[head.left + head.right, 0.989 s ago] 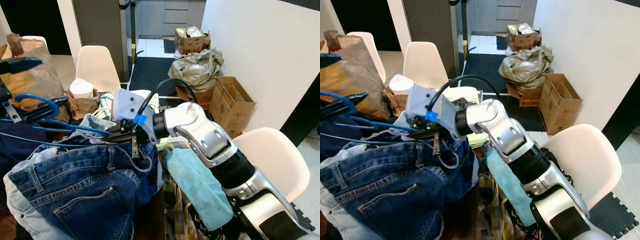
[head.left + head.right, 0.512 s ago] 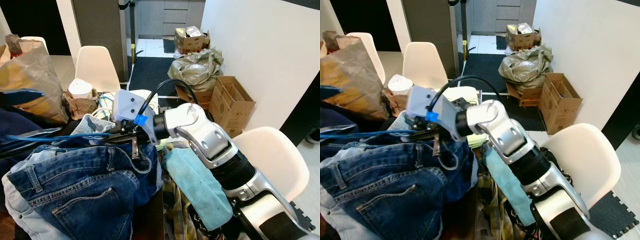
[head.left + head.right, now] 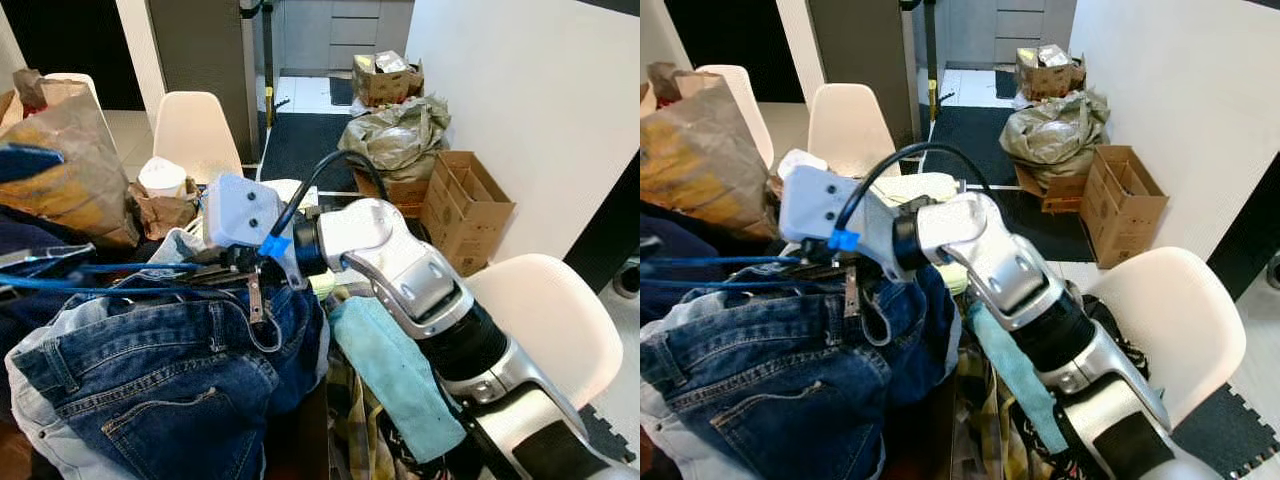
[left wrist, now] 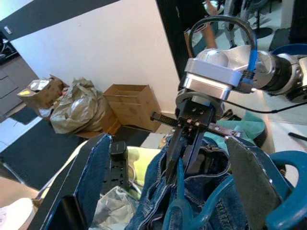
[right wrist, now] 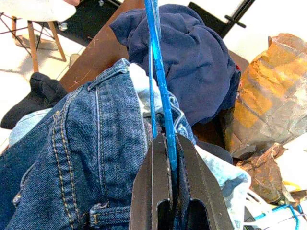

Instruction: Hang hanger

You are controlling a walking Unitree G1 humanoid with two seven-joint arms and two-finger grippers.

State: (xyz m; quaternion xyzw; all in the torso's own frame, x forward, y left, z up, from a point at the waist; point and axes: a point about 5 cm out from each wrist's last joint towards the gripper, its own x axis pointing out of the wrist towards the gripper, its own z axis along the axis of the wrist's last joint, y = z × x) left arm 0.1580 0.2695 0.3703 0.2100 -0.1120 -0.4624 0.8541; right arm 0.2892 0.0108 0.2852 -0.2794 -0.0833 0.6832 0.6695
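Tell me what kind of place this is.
Probably a lived-in home, a dining area with laundry being sorted. Jeans and other clothes are piled on a table ringed by white chairs; cardboard boxes and a stuffed bag sit along the wall, with grey cabinets beyond.

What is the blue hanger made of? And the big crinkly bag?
The blue hanger looks like thin plastic, or maybe coated wire: slim, smooth and glossy. The right gripper pinches it. The bag looks like brown paper: matte, stiff creases.
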